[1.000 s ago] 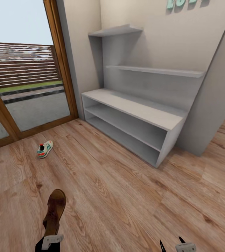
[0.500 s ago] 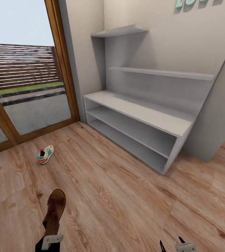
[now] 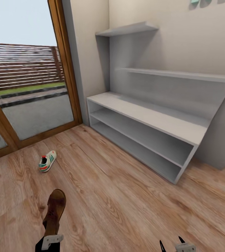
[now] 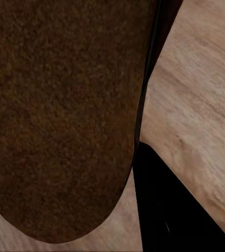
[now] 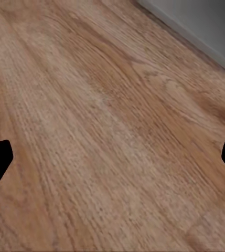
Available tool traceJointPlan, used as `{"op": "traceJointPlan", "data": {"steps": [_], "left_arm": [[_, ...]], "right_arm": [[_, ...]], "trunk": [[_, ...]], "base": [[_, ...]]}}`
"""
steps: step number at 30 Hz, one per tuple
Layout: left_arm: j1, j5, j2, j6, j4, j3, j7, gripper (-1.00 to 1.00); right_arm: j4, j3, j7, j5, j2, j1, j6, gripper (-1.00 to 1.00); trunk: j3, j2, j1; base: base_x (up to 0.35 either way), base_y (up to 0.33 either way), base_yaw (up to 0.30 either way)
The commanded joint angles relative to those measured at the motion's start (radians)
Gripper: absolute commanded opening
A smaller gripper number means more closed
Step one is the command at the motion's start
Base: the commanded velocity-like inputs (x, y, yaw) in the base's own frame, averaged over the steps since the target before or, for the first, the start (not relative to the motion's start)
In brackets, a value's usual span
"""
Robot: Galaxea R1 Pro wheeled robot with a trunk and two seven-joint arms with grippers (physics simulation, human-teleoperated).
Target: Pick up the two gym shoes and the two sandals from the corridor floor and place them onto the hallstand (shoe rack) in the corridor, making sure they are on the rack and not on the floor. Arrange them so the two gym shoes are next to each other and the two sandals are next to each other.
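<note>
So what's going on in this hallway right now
A two-armed robot is tidying shoes. Its left pincer is shut on a brown sandal, carried above the wood floor. The right pincer is open and holds nothing. One white trainer with green stripes lies on the floor near the glass door. The grey shoe rack ahead has nothing on the shelves that can be seen, so no shoe has been put away yet.

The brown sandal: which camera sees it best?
The head view: the sandal shows whole, sticking up from the left gripper above the floor. The left wrist view sees a close brown blur of its sole. The right wrist view looks at floor.
</note>
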Motion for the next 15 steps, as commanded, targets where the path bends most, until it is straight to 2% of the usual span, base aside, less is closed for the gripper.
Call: {"op": "traceJointPlan", "data": {"steps": [1, 15], "left_arm": [[-0.001, -0.005, 0.000, -0.003, 0.001, 0.003, -0.002, -1.00], [-0.001, -0.005, 0.000, -0.003, 0.001, 0.003, -0.002, -1.00]], "right_arm": [[0.000, -0.004, 0.003, 0.006, 0.000, 0.000, -0.003, 1.00], [0.000, -0.004, 0.005, 0.005, 0.000, 0.000, -0.003, 1.00]], "trunk": [[-0.001, 0.000, 0.000], [-0.001, 0.000, 0.000]], "base": [[0.279, 0.223, 0.000], [0.279, 0.223, 0.000]]}}
